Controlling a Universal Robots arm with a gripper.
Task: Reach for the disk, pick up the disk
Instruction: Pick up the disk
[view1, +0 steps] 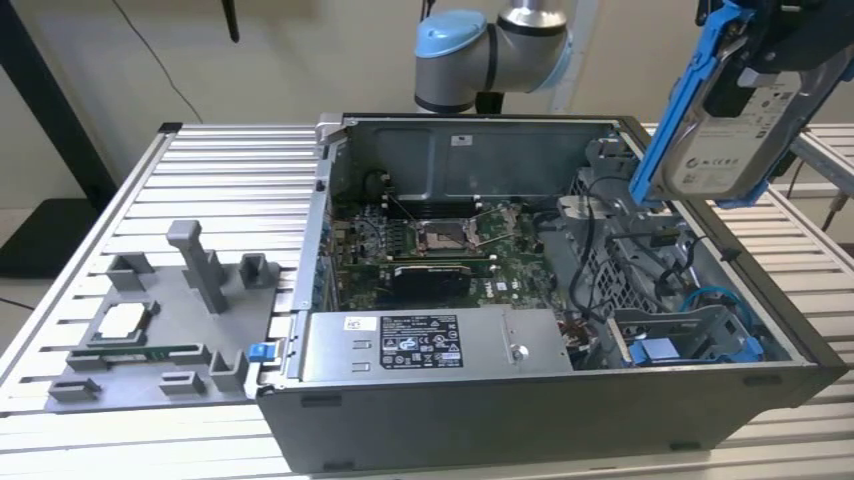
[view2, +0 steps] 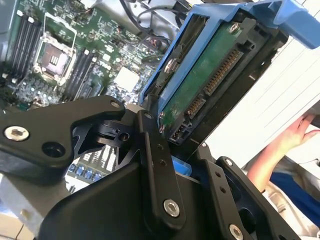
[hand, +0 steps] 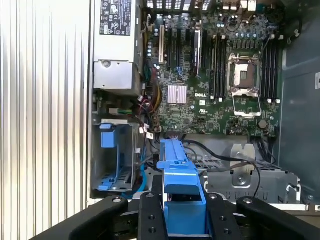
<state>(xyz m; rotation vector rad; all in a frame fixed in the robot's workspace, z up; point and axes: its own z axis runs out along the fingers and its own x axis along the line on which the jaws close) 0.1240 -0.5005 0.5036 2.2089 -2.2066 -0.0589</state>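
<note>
Gripper (hand: 182, 220) clamped on the disk (view1: 727, 120), black fingers (view2: 155, 165) pressed against either side of the blue frame. Held up in the air, tilted steeply with the white label facing outward in the exterior view, well clear of the computer case (view1: 534, 400) below. In the second wrist view, the green circuit board and connector edge of the disk (view2: 210, 75) rising just beyond the fingers, blue frame wrapping its long sides. In the first wrist view, the blue frame end of the disk (hand: 181, 187) sitting squarely between the two finger pairs.

Directly beneath the gripper, the open case with its motherboard (hand: 210, 65) exposed, bare processor socket (hand: 243, 75) included. Below and to one side of the held disk, an empty metal drive bay (hand: 117, 155) with a blue bracket (hand: 106, 135) fixed inside. Next to that bay, the grey power supply (view1: 434, 345) with its printed label. Loose black cables (hand: 225, 160) draped over the metal cage just under the gripper.

Far from the gripper, on the slatted table (view1: 214, 170) at the exterior view's left, a grey fixture tray (view1: 174, 330) carrying a small square silver chip (view1: 123, 322). Beyond the disk in the second wrist view, a person's hand (view2: 300, 132) and forearm resting at the table's edge.
</note>
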